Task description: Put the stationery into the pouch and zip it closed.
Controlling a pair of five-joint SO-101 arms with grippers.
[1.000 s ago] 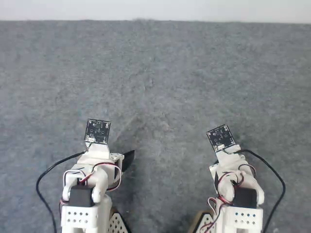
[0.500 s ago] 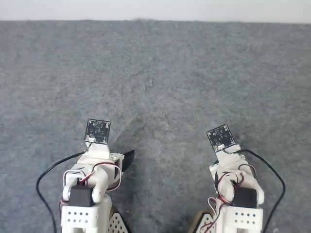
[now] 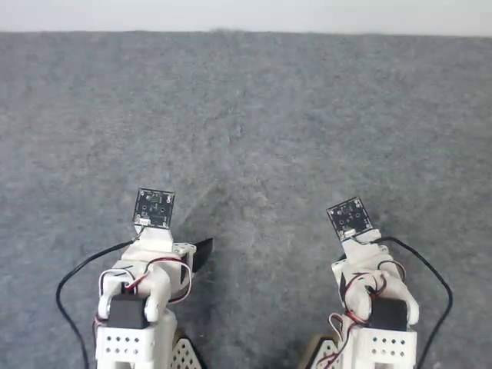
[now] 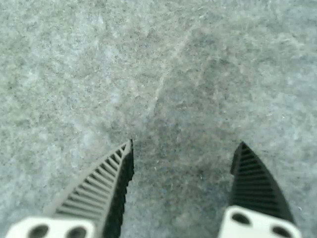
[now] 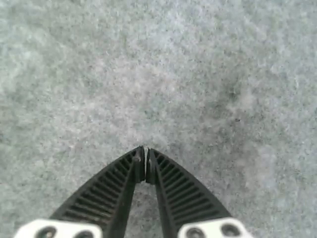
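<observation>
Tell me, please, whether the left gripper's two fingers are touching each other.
Apart. The left wrist view shows grey mat between the fingers of the left gripper.

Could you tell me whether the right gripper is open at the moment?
No, the fingers of the right gripper meet at their tips above the grey mat.

A grey felt mat [image 3: 307, 115] is spread from side to side, and its fuzzy nap is marked by faint pale creases. Its far edge is met by a plain, pale wall [image 3: 246, 15]. Soft, even light is cast throughout.
</observation>
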